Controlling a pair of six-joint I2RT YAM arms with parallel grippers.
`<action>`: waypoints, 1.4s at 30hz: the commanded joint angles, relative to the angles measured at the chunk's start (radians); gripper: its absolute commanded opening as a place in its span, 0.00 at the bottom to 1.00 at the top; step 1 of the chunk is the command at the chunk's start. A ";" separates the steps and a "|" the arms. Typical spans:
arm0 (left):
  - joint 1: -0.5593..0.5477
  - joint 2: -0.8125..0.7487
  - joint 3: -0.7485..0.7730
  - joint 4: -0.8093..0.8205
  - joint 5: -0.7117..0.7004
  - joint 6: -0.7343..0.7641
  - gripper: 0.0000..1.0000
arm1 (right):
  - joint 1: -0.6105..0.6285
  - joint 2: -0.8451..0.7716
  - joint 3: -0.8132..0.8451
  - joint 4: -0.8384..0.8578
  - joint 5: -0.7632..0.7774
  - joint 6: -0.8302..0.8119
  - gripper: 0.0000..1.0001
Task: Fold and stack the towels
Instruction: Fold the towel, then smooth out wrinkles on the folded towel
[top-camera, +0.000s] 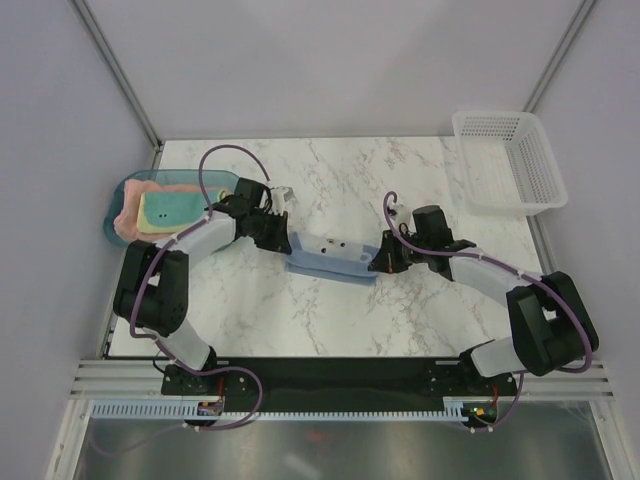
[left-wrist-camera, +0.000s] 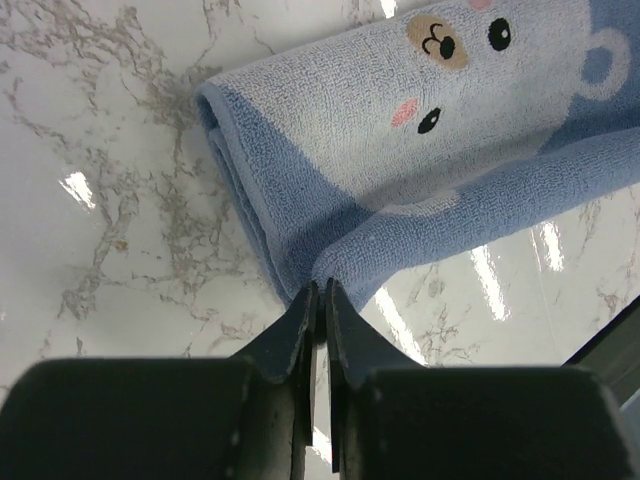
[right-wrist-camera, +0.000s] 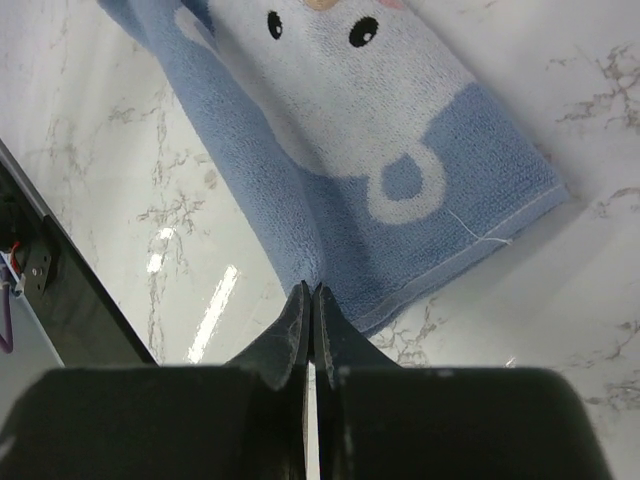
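A: Where is the light blue towel (top-camera: 333, 258)?
B: Folded, mid-counter (top-camera: 350, 180), bear face up.
A: And the arms?
B: The left end effector (left-wrist-camera: 320, 292) pinches its edge at one end; the right end effector (right-wrist-camera: 311, 292) pinches the other.
A: The rest?
B: The pink towel (top-camera: 126, 218) and yellow towel (top-camera: 172, 207) lie in the teal tray (top-camera: 112, 205), far left.

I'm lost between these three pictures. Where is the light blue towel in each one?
Top external: the light blue towel lies mid-table as a folded strip.
Left wrist: the towel fills the upper right.
Right wrist: the towel fills the upper middle.
Shared landmark: the white marble table under it. Both wrist views also show the towel's bear face.
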 joint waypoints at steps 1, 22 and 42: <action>-0.020 -0.018 -0.021 0.010 -0.038 -0.033 0.13 | 0.001 -0.011 -0.042 0.034 0.043 0.035 0.03; -0.038 -0.118 0.056 -0.032 -0.062 -0.160 0.55 | 0.024 -0.076 0.028 -0.056 0.101 0.227 0.39; -0.043 0.066 0.005 0.006 -0.215 -0.437 0.51 | -0.010 0.110 0.034 -0.025 0.325 0.106 0.34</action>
